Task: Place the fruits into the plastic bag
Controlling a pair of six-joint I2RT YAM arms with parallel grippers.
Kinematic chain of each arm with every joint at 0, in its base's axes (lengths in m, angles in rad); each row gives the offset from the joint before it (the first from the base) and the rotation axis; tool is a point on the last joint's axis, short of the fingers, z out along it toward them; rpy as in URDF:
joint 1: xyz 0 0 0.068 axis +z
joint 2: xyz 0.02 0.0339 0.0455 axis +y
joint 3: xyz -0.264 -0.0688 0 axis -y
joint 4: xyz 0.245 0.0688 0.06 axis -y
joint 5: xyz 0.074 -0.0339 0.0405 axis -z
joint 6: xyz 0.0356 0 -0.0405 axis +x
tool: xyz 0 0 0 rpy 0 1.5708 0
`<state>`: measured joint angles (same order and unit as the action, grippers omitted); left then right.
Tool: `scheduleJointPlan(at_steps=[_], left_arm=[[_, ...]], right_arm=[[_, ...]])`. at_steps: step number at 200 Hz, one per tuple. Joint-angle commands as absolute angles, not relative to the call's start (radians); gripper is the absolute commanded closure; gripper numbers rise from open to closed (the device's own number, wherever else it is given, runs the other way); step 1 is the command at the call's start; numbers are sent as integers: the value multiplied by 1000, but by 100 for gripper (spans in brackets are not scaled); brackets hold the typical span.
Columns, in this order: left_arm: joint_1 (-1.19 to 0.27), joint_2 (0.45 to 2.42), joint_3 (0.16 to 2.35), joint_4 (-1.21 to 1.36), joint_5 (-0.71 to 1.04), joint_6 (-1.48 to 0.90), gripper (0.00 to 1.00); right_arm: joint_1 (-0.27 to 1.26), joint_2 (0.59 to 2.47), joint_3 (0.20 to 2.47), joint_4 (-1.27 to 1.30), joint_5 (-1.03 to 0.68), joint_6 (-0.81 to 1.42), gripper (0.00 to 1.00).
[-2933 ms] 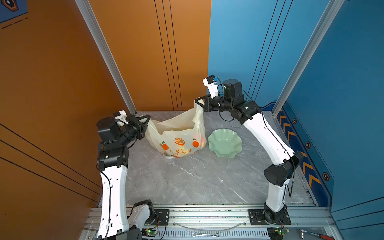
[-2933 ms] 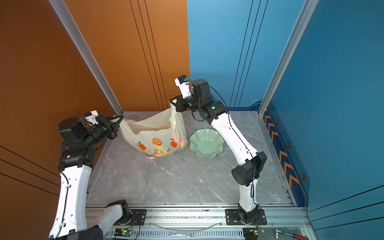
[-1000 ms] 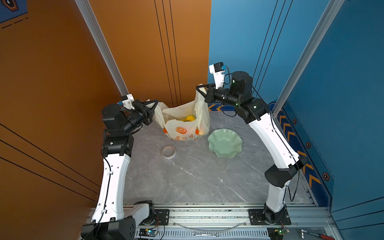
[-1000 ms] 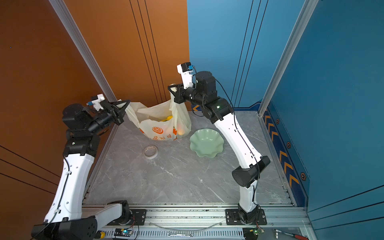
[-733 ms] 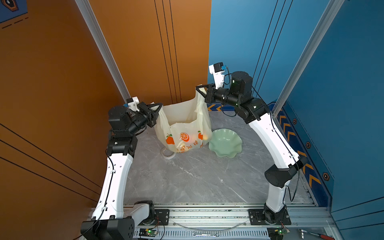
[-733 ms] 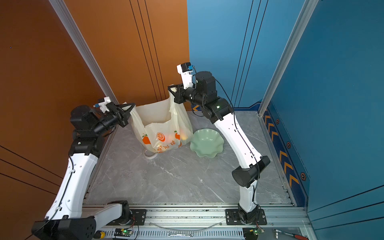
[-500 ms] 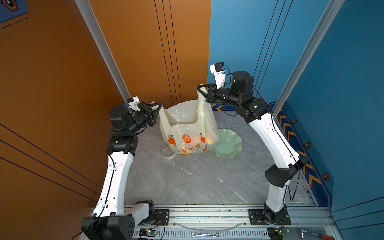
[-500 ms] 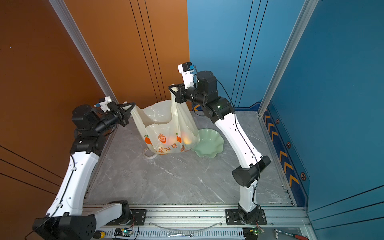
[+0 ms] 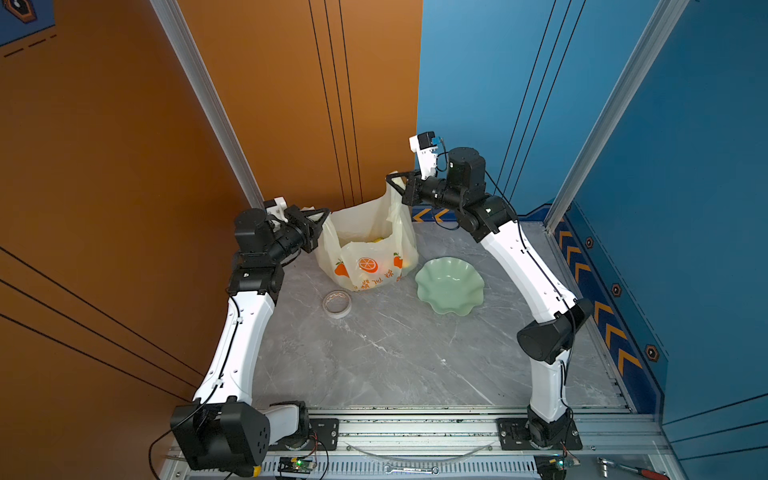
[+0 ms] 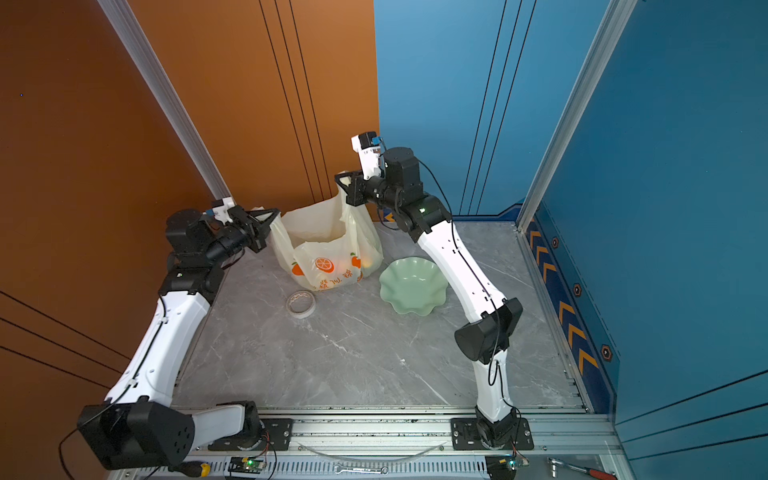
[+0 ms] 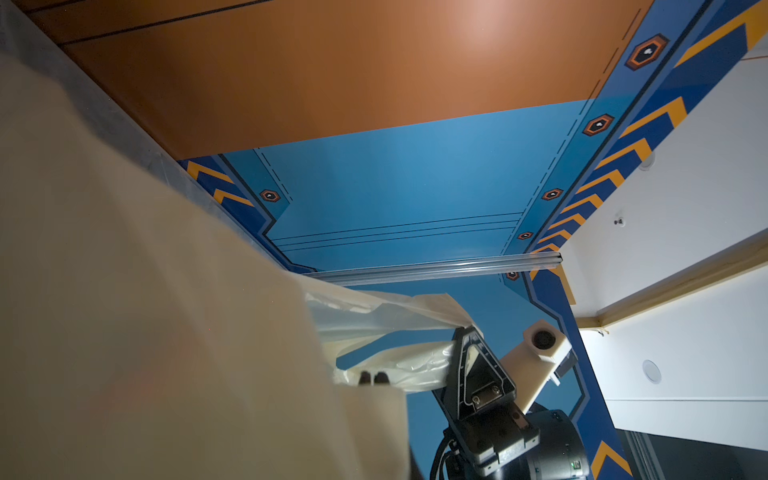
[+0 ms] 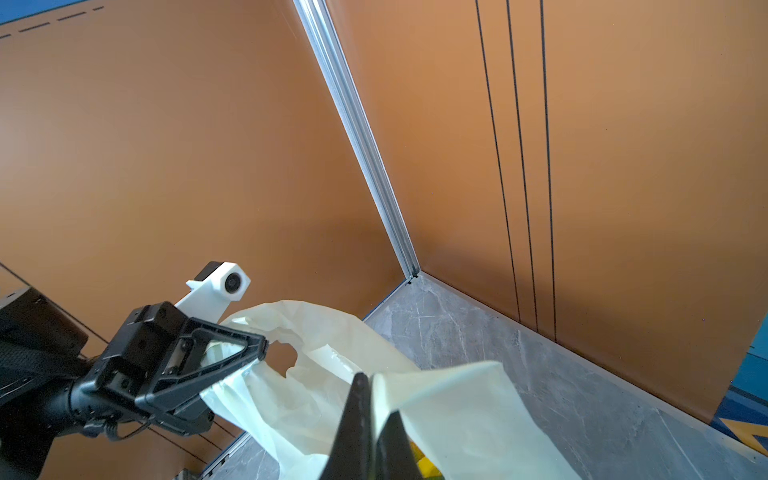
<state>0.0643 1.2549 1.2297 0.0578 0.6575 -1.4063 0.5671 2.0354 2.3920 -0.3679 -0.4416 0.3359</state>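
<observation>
In a top view, the bag (image 9: 365,266), fruits (image 9: 376,240) inside, is held near the table's (image 9: 374,353) far edge, handles pinched by left gripper (image 9: 327,213) and right gripper (image 9: 390,179).

Illegible orange characters (image 9: 374,284) on plastic bag (image 9: 360,246)

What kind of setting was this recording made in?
Likely a purpose-built robot test booth: a left arm and right arm bolted to an aluminium rail, a marble-look tabletop walled by an orange panel and a blue panel, and a spanner lying in front.
</observation>
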Motion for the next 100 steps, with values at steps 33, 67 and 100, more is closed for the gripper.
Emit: scheduleJointPlan(at_steps=[33,67,100], left_arm=[[61,1277,1132,118,631,-1375,100],[79,1228,1076,90,635,-1383,100],[113,1126,1022,17,643,-1380,100]], right_arm=[[543,2125,2389,-230,-516,412,100],[543,2112,2332,-201,-542,438,100],[550,2064,2226,-161,-549,462,100]])
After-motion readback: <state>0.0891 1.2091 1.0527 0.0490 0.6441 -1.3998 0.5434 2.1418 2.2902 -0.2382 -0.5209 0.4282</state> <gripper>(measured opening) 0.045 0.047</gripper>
